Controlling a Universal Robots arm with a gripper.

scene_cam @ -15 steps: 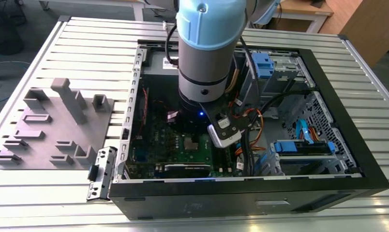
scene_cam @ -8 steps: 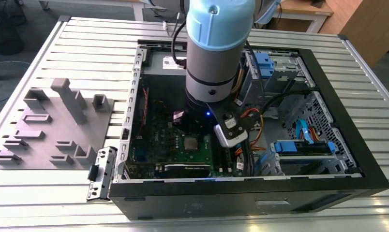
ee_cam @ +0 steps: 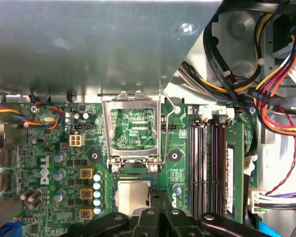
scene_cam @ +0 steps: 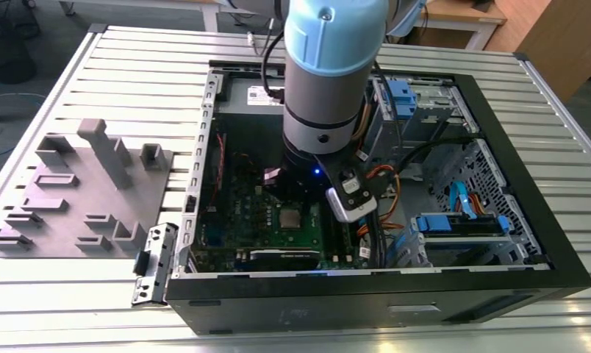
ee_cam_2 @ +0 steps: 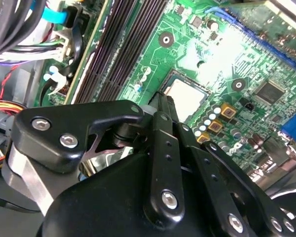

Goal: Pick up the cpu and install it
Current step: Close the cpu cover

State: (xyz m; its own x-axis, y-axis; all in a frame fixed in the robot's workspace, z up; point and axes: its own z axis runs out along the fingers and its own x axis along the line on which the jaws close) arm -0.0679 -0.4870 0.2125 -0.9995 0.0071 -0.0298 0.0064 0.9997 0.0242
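Note:
The cpu [ee_cam: 132,195] is a small silvery square lying flat in its socket on the green motherboard [ee_cam: 177,143], and it also shows in the second wrist view [ee_cam_2: 186,97] and the exterior view [scene_cam: 290,218]. The shiny socket frame [ee_cam: 133,98] stands flipped up beside it. My gripper [ee_cam: 156,198] hangs just above the cpu's edge, fingers drawn together, with nothing seen between them; the black fingertips [ee_cam_2: 163,106] point down at the cpu's rim. The arm [scene_cam: 325,88] reaches down into the open computer case [scene_cam: 531,184].
Dark memory sticks [ee_cam: 209,163] run alongside the socket. Bundled cables [ee_cam: 266,74] hang near it inside the case. Blue drive brackets [scene_cam: 462,220] fill the case on the exterior view's right. A grey plastic tray [scene_cam: 80,191] with upright blocks lies on the slatted table at the exterior view's left.

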